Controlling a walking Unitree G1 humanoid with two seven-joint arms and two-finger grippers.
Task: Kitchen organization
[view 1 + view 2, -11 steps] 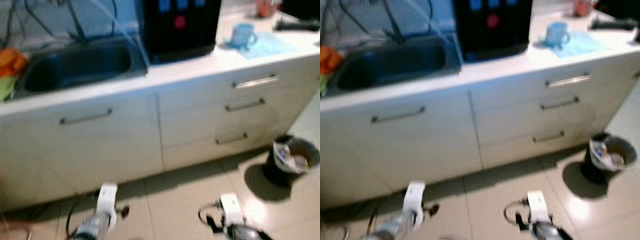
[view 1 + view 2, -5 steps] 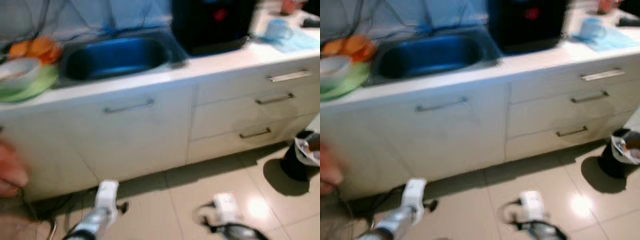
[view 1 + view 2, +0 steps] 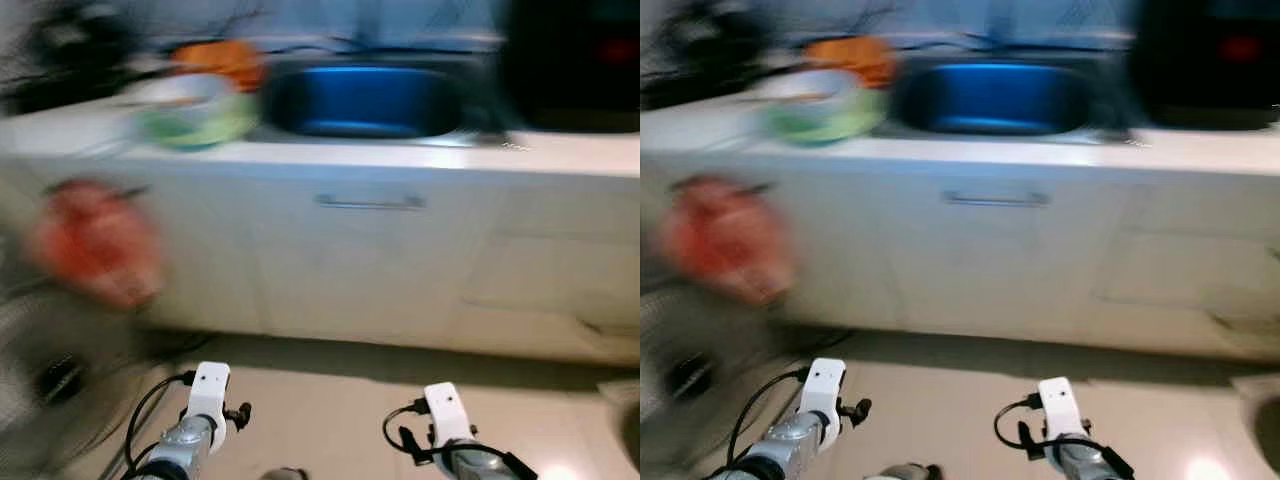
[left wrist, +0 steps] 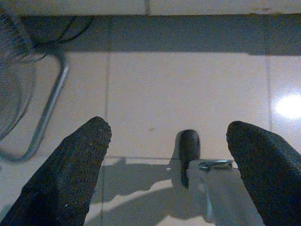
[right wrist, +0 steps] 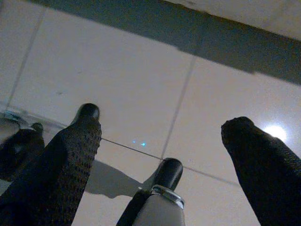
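Observation:
The head views are blurred by motion. A blue-tinted steel sink (image 3: 365,100) sits in a white counter (image 3: 330,158). Left of the sink lies a green plate with a white bowl (image 3: 190,115), and an orange item (image 3: 222,58) is behind it. Both silver arms hang low before the cabinets, the left arm (image 3: 205,405) and the right arm (image 3: 445,425). In the left wrist view my left gripper (image 4: 169,134) is open over floor tiles. My right gripper (image 5: 162,127) is open too, with tiles and a black-tipped grey thing between its fingers.
A black appliance (image 3: 575,65) stands on the counter right of the sink. A cabinet door with a metal handle (image 3: 370,203) is straight ahead. A blurred red thing (image 3: 95,240) is at the left. A wire fan (image 4: 16,89) on a tube stand sits on the floor there.
The camera has swung left: the sink and black appliance slid right, while the mug and bin left the view. The red thing and fan came in. Both arms still hang low.

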